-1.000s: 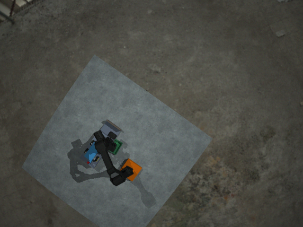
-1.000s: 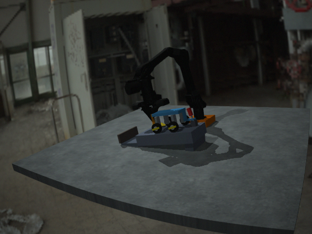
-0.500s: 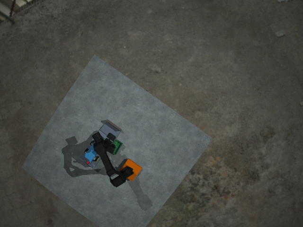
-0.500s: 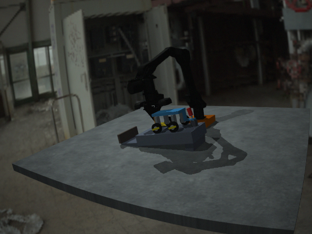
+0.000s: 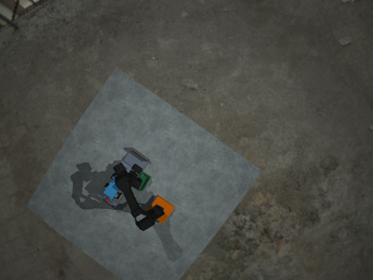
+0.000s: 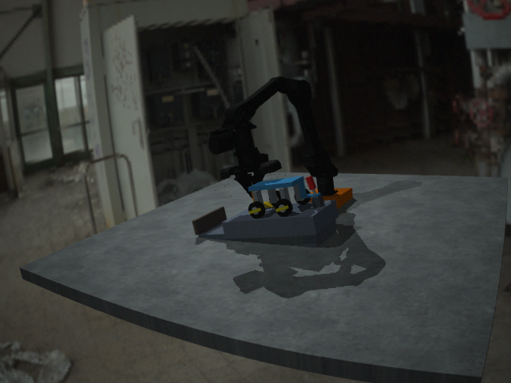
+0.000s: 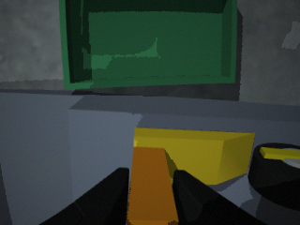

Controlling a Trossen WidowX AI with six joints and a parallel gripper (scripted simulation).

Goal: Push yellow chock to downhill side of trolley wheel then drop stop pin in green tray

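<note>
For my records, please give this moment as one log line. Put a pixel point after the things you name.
claw [image 5: 137, 179] [image 6: 249, 190] [image 7: 150, 179] astride orange handle [image 7: 151, 192]; grip unclear; yellow chock [image 6: 268, 203] [image 7: 197, 157] beside wheel [image 7: 272, 180], contact unclear; red-headed pin [image 5: 108, 200] [image 6: 310, 183] unpulled

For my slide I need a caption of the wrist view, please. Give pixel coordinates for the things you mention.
Gripper [image 5: 139, 177] [image 6: 250, 192] [image 7: 150, 179] at the orange handle [image 7: 151, 187] of the yellow chock [image 7: 197, 157], beside a trolley wheel [image 7: 277, 180], green tray [image 5: 144, 181] [image 7: 155, 47] beyond.
</note>
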